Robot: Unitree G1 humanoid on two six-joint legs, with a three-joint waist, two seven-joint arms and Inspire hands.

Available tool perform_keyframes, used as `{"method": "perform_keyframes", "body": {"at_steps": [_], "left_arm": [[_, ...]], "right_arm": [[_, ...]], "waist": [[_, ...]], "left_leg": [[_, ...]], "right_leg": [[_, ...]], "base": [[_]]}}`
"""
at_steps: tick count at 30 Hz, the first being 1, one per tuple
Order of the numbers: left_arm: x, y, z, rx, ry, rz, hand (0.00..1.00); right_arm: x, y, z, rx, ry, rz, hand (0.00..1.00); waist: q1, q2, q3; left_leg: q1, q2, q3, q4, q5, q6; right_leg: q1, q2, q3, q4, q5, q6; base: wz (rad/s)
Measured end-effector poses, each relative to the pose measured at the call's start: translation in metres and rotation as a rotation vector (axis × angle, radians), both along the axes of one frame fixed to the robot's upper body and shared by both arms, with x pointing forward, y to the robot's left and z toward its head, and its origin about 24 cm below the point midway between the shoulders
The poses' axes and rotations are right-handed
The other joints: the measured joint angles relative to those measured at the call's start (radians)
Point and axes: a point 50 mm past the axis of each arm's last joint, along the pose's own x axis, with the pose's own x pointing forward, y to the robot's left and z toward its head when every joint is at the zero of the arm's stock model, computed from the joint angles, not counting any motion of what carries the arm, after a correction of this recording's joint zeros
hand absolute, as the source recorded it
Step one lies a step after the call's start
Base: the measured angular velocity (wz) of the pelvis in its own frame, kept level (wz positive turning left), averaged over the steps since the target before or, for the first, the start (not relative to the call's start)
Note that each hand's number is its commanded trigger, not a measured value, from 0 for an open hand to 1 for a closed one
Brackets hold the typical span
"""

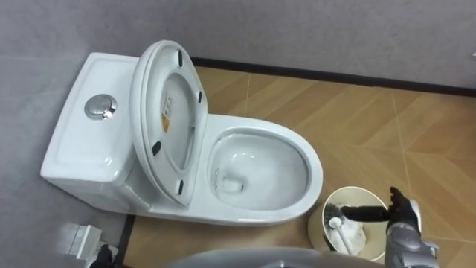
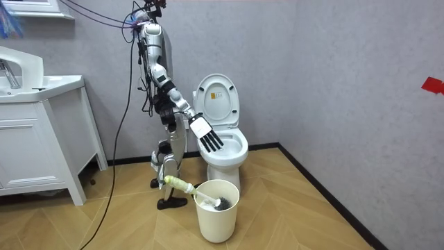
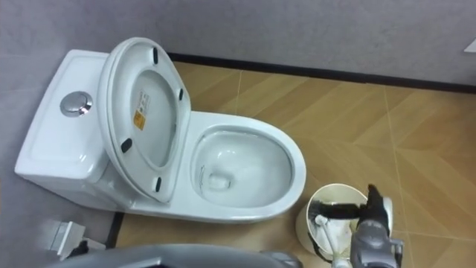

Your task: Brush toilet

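The white toilet (image 1: 316,175) stands against the grey wall with its seat and lid (image 1: 167,119) raised and the bowl bare. To its right on the floor is a white bucket (image 1: 318,223). The toilet brush (image 2: 179,185) leans in it, dark bristles down and pale handle sticking out over the rim toward me. My right hand (image 2: 207,134) is open with its fingers straight, held in the air above the bucket and apart from the brush. In the left eye view my right hand (image 1: 405,223) sits at the lower right. My left hand (image 1: 80,240) hangs at the lower left.
I stand at the toilet's side, the tank (image 1: 82,141) with its round flush button (image 1: 100,108) on my left. A white sink cabinet (image 2: 35,139) stands at the room view's left. Wooden floor (image 1: 387,126) stretches beyond the bowl to the dark baseboard.
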Motion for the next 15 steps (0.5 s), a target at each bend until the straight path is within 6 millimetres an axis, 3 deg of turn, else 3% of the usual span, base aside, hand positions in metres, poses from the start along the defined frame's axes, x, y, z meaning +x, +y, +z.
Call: {"method": "perform_keyframes", "body": {"at_steps": [3,9,15], "left_arm": [[0.007,0.006,0.003,0.018,-0.022,-0.02,0.0],[0.015,0.013,0.006,0.038,-0.042,-0.032,0.0],[0.039,0.021,0.013,0.062,-0.084,-0.089,0.0]], "right_arm": [[0.011,-0.002,0.005,-0.027,-0.043,-0.009,0.0],[0.007,-0.013,0.004,-0.03,-0.019,-0.062,0.0],[0.02,-0.027,0.009,-0.061,0.013,-0.035,0.0]], "waist": [[-0.002,-0.004,0.0016],[0.006,-0.011,0.0063],[0.017,-0.027,0.0104]], "left_leg": [[-0.031,0.004,0.001,0.008,0.0,0.0],[-0.053,0.003,-0.006,0.009,0.0,0.0],[-0.157,0.001,-0.015,0.062,0.0,0.0]], "right_leg": [[-0.023,0.003,-0.001,-0.004,0.014,-0.004],[-0.038,0.002,-0.005,-0.004,0.015,-0.003],[-0.132,-0.005,-0.016,0.03,0.023,-0.007]], "base": [[-0.03],[0.02],[0.04]]}}
